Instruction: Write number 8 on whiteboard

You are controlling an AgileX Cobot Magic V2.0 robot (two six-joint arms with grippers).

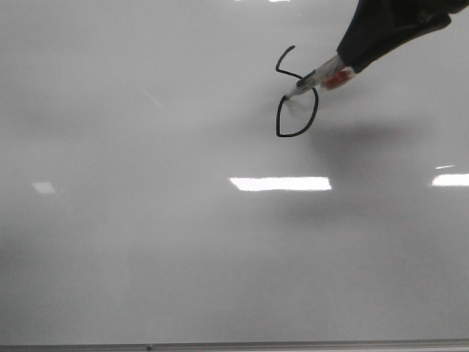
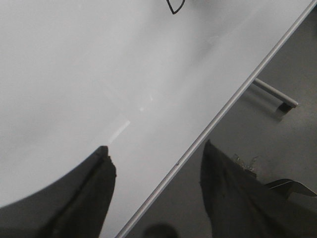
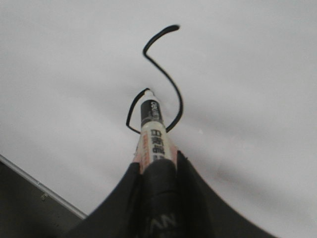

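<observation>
The whiteboard (image 1: 146, 220) fills the front view. On it is a black marker-drawn number 8 (image 1: 278, 117): an open hook on top and a lower loop not yet closed. My right gripper (image 1: 346, 62) comes in from the upper right, shut on a marker (image 1: 316, 78) whose tip touches the board at the top of the lower loop. In the right wrist view the marker (image 3: 153, 139) sticks out of the gripper (image 3: 157, 163) with its tip on the stroke (image 3: 173, 89). My left gripper (image 2: 156, 148) is open and empty over the board's edge (image 2: 237, 99); part of the loop (image 2: 170, 7) shows far off.
A thin metal edge (image 1: 220, 346) runs along the board's near side. Bright light reflections (image 1: 278, 183) lie on the board below the figure. Beyond the board's edge the left wrist view shows a dark surface with a metal bar (image 2: 275, 94).
</observation>
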